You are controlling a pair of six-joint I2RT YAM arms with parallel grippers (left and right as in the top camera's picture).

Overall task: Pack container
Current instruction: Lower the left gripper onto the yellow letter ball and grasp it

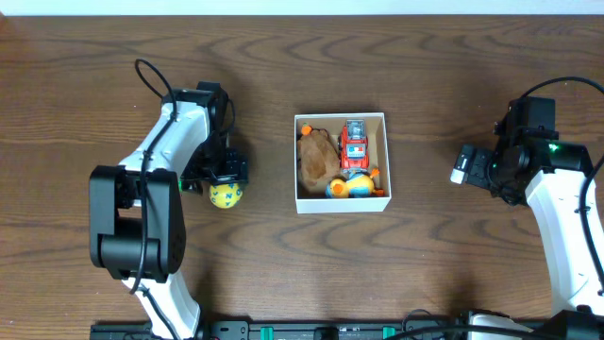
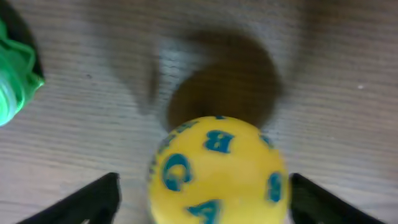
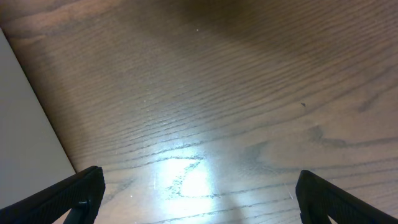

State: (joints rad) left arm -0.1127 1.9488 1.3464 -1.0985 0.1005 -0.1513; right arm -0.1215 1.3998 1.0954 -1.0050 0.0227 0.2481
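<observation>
The container (image 1: 342, 204) is a small square white box at the table's middle. It holds a brown plush toy (image 1: 317, 156), a red toy car (image 1: 354, 144) and an orange and blue toy (image 1: 357, 183). A yellow ball with blue letters (image 1: 226, 195) lies on the table left of the box. My left gripper (image 1: 225, 182) is over the ball. In the left wrist view the ball (image 2: 217, 168) sits between the open fingers of this gripper (image 2: 205, 190), with a gap on the left side. My right gripper (image 1: 464, 165) is open and empty to the right of the box, over bare wood (image 3: 199, 186).
A green object (image 2: 15, 74) lies just left of the ball, mostly hidden under the left arm in the overhead view. The table is dark wood (image 1: 434, 264). A pale strip runs along its far edge (image 1: 302, 8).
</observation>
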